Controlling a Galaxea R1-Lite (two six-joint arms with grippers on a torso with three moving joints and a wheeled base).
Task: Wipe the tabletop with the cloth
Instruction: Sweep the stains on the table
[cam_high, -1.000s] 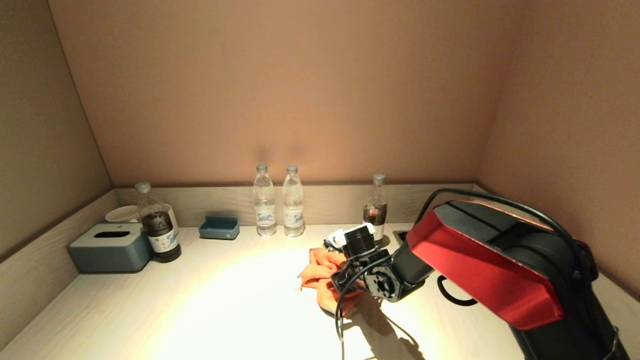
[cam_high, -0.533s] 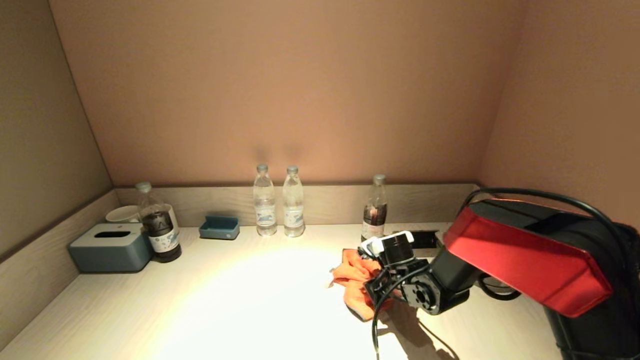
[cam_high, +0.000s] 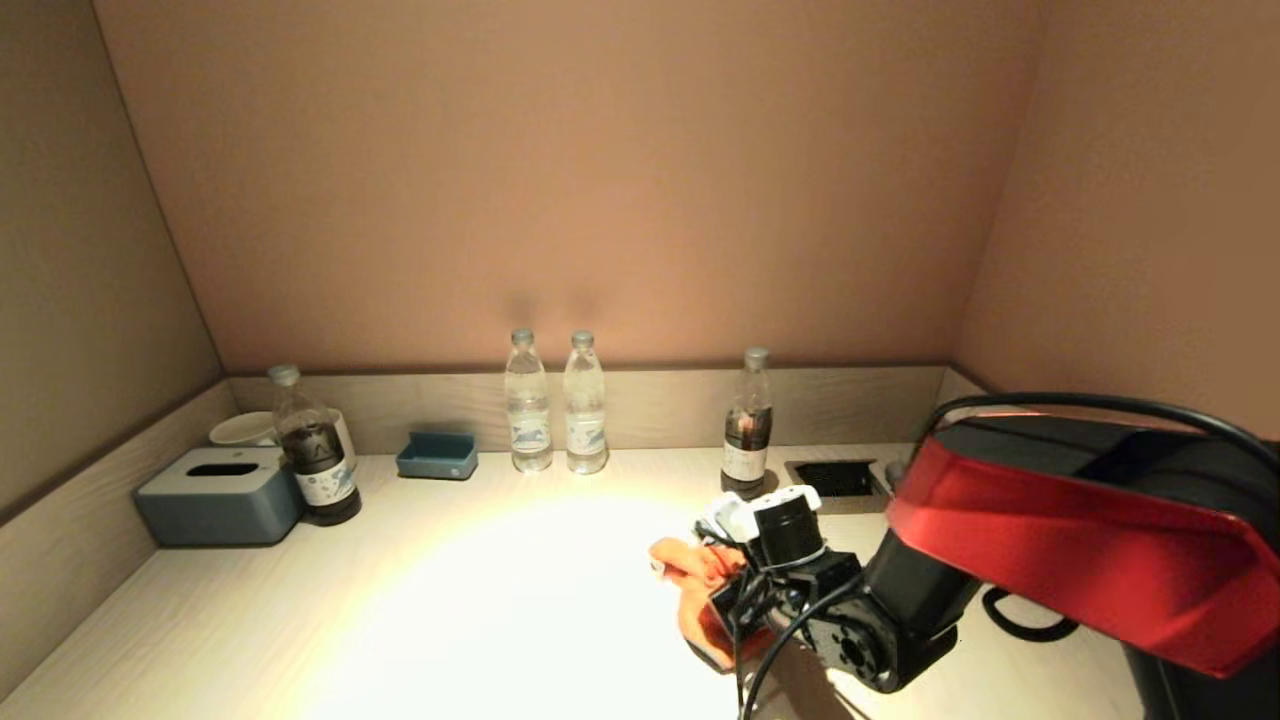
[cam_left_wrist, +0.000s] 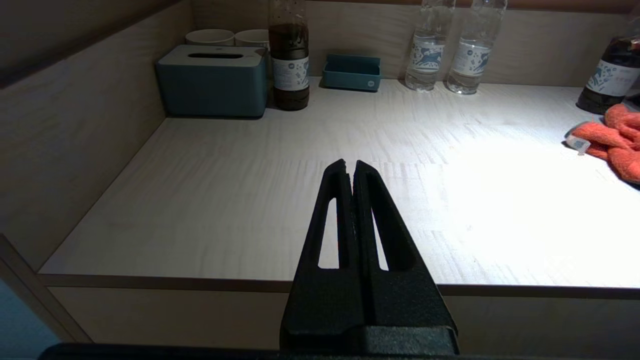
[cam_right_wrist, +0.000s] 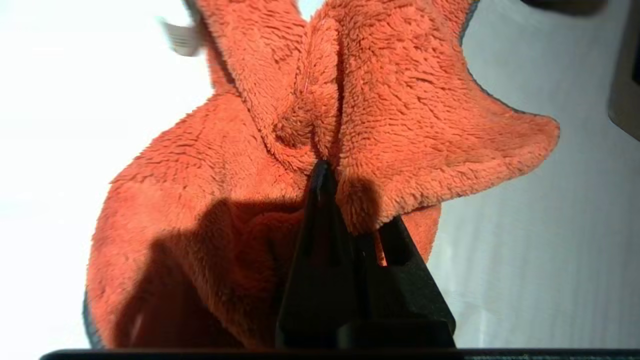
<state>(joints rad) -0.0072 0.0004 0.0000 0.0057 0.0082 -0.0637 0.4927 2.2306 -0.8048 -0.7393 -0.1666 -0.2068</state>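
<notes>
Orange fluffy microfibre cloth (cam_right_wrist: 320, 125), bunched on pale wood-grain tabletop (cam_high: 450, 600), pinched by right gripper (cam_right_wrist: 325, 172); left gripper (cam_left_wrist: 350, 167) closed, parked at front edge.

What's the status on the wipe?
Right gripper shut on fluffy orange cloth, cloth on pale wood tabletop. Left gripper shut, parked off the front edge. Dark-drink bottle close behind the cloth.
</notes>
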